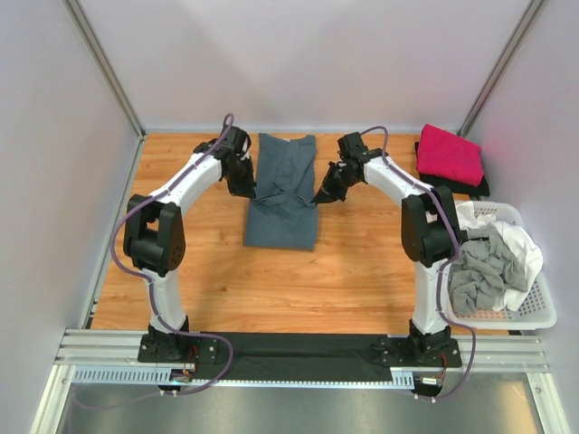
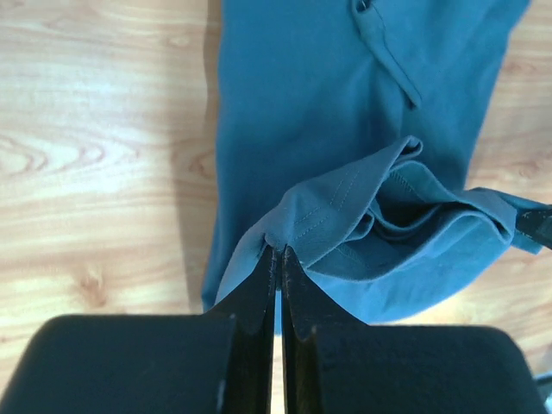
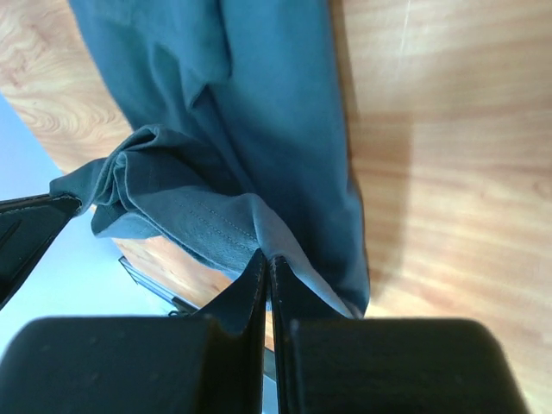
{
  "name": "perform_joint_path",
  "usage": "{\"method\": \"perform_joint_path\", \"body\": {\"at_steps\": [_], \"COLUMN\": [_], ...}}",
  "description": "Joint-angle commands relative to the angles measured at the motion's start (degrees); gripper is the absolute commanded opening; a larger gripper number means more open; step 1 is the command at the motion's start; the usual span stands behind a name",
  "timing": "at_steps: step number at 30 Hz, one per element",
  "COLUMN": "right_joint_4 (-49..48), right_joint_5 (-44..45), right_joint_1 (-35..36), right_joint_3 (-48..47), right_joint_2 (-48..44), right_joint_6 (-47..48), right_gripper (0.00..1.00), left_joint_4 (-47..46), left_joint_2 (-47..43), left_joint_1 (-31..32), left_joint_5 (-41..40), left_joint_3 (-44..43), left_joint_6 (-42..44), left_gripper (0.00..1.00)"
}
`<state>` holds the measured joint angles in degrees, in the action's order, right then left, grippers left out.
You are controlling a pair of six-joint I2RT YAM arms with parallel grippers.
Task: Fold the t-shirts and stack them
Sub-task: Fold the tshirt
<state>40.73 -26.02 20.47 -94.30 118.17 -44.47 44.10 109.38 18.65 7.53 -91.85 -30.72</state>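
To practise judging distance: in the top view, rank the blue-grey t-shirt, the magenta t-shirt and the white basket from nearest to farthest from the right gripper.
1. Blue-grey t-shirt, centre, pinched by the right gripper.
2. Magenta t-shirt, far right corner.
3. White basket, near right edge.

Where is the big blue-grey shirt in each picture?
Top view: the blue-grey t-shirt lies mid-table towards the back, between the two arms.
Left wrist: it fills the upper middle and right, its edge pinched by the left gripper.
Right wrist: it fills the upper left and middle, pinched by the right gripper.
Shared landmark: the raised fold bunched between both grippers.
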Motion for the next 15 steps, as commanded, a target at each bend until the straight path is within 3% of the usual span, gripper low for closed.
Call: {"method": "perform_joint_path", "body": {"at_steps": [1,15], "right_joint_4": [2.51,3.21], "right_joint_5": [-3.07,-3.95], "right_joint_1": [-0.25,-1.57], "right_joint_3": [-5.19,-11.96], "right_joint_2": [3.90,10.68], "right_joint_6": [2.63,1.58], "right_gripper": [0.00,0.00], "left_joint_4": [1.43,2.75], "left_joint_2": [3.54,10.05], "left_joint_1": [-0.20,-1.60], "left_joint_5": [-0.85,-2.08], "left_joint_3": [-4.20,-9.47], "left_joint_6": [1.01,1.80], "left_gripper": [0.00,0.00]}}
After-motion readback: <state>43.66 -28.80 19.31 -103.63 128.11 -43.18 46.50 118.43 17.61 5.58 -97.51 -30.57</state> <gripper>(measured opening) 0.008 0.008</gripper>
